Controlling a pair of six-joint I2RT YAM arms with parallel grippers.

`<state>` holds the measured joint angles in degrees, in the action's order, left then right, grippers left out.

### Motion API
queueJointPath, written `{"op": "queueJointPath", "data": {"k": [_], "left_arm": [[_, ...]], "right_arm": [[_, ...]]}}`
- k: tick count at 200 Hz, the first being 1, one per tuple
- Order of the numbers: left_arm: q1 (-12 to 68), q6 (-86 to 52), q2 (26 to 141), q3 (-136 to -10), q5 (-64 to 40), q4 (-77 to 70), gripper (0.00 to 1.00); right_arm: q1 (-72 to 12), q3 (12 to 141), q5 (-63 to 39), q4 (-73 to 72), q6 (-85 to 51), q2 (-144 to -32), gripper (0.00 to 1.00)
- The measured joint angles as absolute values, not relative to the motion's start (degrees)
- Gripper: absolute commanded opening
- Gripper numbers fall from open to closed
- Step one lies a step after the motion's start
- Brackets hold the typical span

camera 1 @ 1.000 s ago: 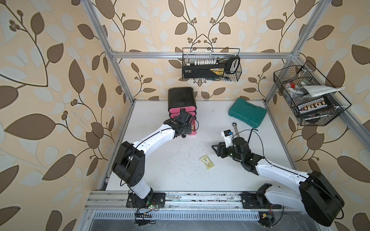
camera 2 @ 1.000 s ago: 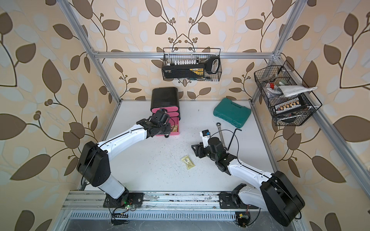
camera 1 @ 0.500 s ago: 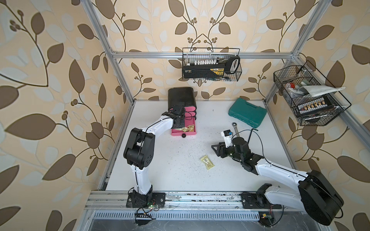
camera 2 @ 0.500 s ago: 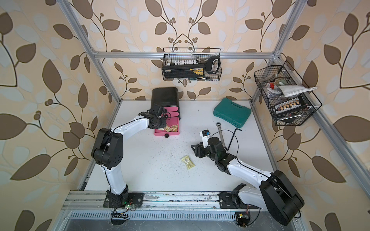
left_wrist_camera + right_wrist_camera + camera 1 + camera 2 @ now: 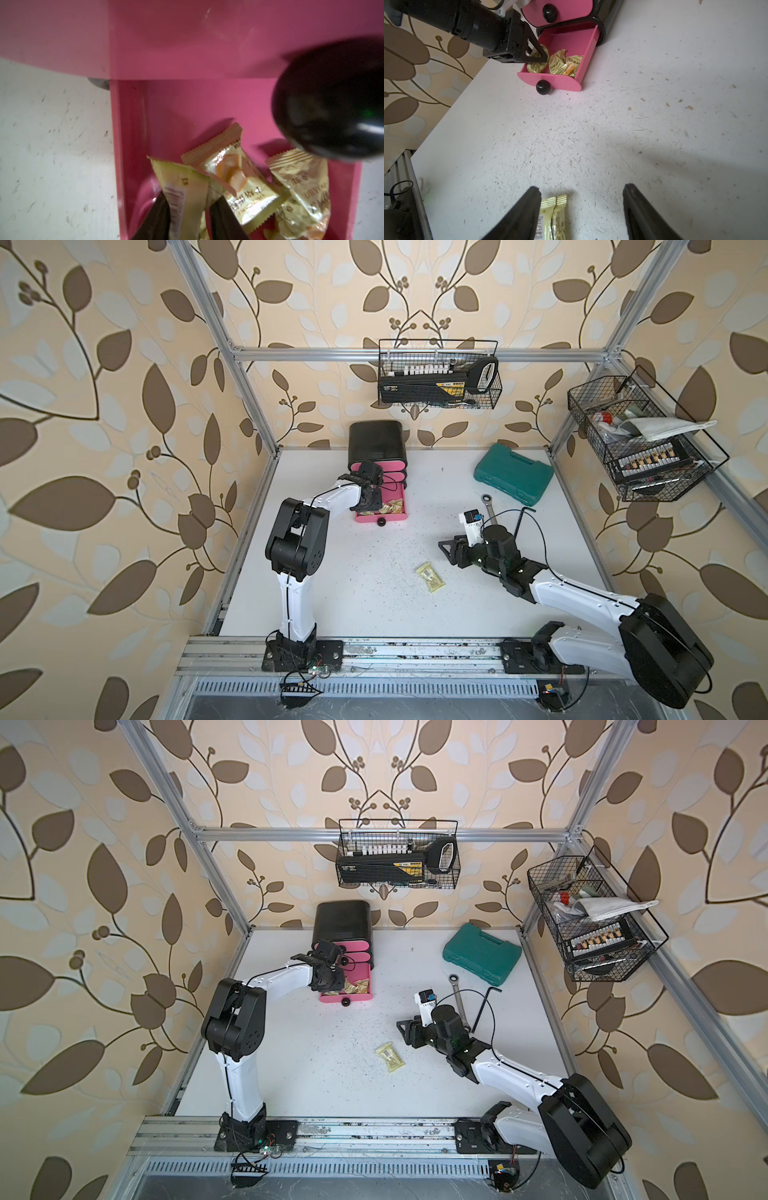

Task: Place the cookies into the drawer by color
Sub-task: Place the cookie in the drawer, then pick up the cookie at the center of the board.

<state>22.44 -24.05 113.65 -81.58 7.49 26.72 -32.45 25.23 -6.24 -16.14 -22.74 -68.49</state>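
The drawer cabinet point(image 5: 377, 441) stands at the back, black with pink fronts, and its bottom drawer point(image 5: 380, 517) is pulled out. Several pale yellow cookies point(image 5: 234, 176) lie in it. My left gripper point(image 5: 190, 196) reaches into the open drawer's point(image 5: 566, 41) left side. Its fingers are slightly parted, with a pale yellow cookie point(image 5: 182, 187) loose between them. My right gripper point(image 5: 581, 187) hovers open low over the table. A pale yellow cookie lies next to one finger. In both top views it lies mid-table point(image 5: 431, 577) point(image 5: 390, 1058).
A teal tool case point(image 5: 514, 472) sits at the back right. A wrench point(image 5: 488, 506) and a hex key point(image 5: 519, 520) lie in front of it, behind my right arm. Wire baskets hang on the back wall point(image 5: 438, 377) and the right wall point(image 5: 640, 439). A metal rail point(image 5: 374, 651) edges the front.
My left arm's elbow has folded up towards the cabinet. Its gripper has shifted to the drawer's left side, and its fingers have parted a little round the cookie. The right arm has stayed put.
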Motion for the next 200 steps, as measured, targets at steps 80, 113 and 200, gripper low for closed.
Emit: {"op": "queueJointPath", "data": {"k": [80, 113, 200], "left_arm": [[22.59, -25.52, 105.58, -77.49, 7.05, 25.3, 0.61], [24.45, -26.0, 93.32, -72.58, 7.97, 25.12, 0.59], [44.1, -25.34, 76.97, -65.25, 13.32, 34.74, 0.58]], "right_arm": [[-32.42, 25.23, -6.59, -16.47, -22.94, -68.93, 0.65], [-32.42, 25.23, -6.63, -16.73, -22.92, -69.17, 0.65], [-33.69, 25.78, -6.04, -10.96, -22.94, -65.95, 0.66]]}}
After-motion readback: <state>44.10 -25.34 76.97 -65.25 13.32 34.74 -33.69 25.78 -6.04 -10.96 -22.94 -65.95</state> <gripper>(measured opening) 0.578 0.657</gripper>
